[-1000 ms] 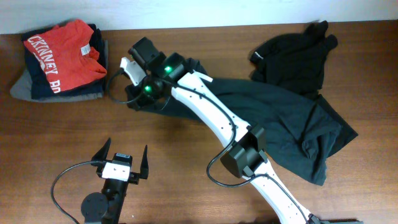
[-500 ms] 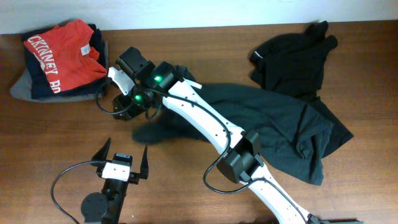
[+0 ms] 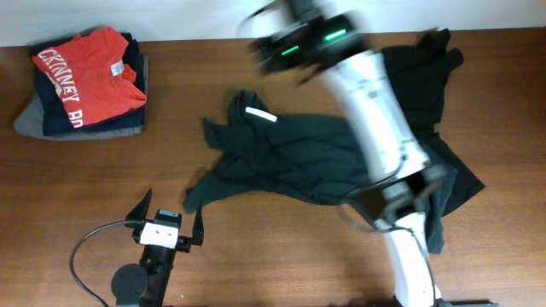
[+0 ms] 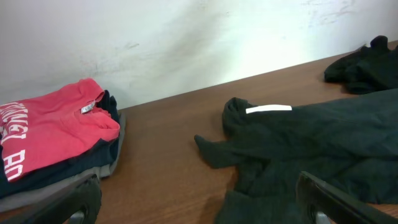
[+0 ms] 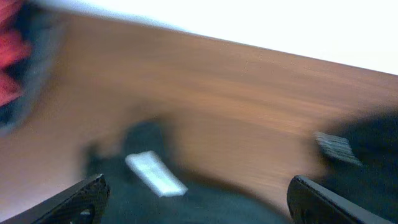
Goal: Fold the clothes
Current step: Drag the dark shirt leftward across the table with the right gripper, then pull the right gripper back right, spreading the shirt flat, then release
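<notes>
Wooden table (image 3: 85, 179) meets a white wall (image 4: 186, 37) at its far edge, and across its middle sprawls the dark grey-green T-shirt (image 3: 290, 158), rumpled and twisted, probably laid there for flattening before any fold, while a crumpled black garment (image 3: 401, 72) waits at the far right corner. A folded stack (image 3: 77, 124) topped by a red shirt (image 3: 85, 72) sits at the far left corner, seemingly the finished pile. The right gripper (image 5: 198, 186) hangs over the far edge with jaws wide and empty, the left gripper (image 3: 173, 211) rests open and empty by the near edge, apparently parked, and a white tag (image 3: 260, 115) marks the T-shirt's collar.
</notes>
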